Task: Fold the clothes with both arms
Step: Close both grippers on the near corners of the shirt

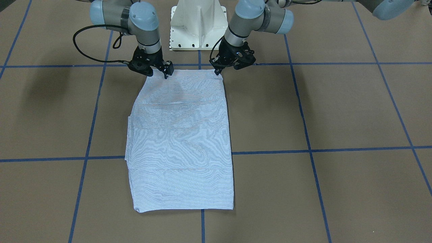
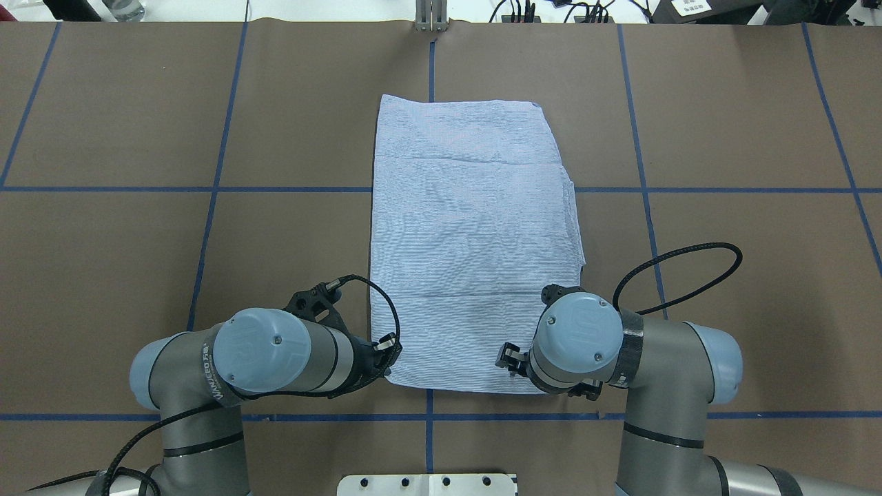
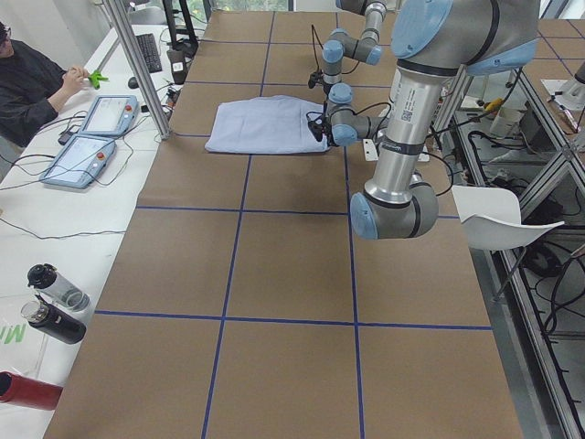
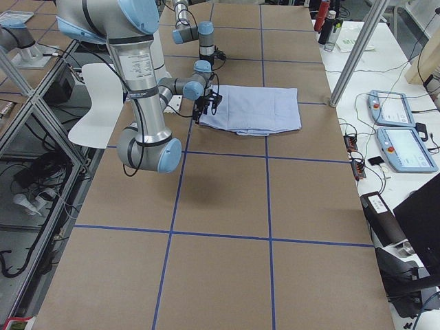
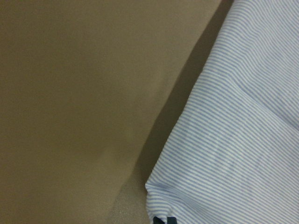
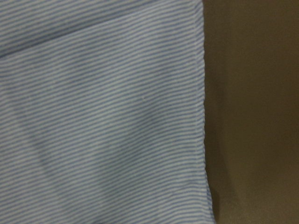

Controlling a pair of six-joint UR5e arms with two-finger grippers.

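Observation:
The light blue-and-white striped shirt (image 1: 180,135) lies folded into a flat rectangle on the brown table and also shows in the overhead view (image 2: 468,241). My left gripper (image 1: 217,70) is at the shirt's near corner on the robot's side (image 2: 388,346). In the left wrist view its black fingertips (image 5: 161,219) pinch that shirt corner (image 5: 224,154). My right gripper (image 1: 166,75) stands with its fingers wide apart on the other near corner (image 2: 508,358). The right wrist view is mostly filled with striped cloth (image 6: 103,116), and the fingers do not show there.
The white pedestal base (image 1: 198,23) stands just behind the shirt's near edge. Blue tape lines (image 1: 324,148) grid the brown table. In the exterior left view a person (image 3: 37,87), two tablets (image 3: 87,137) and bottles (image 3: 55,302) are along the left side.

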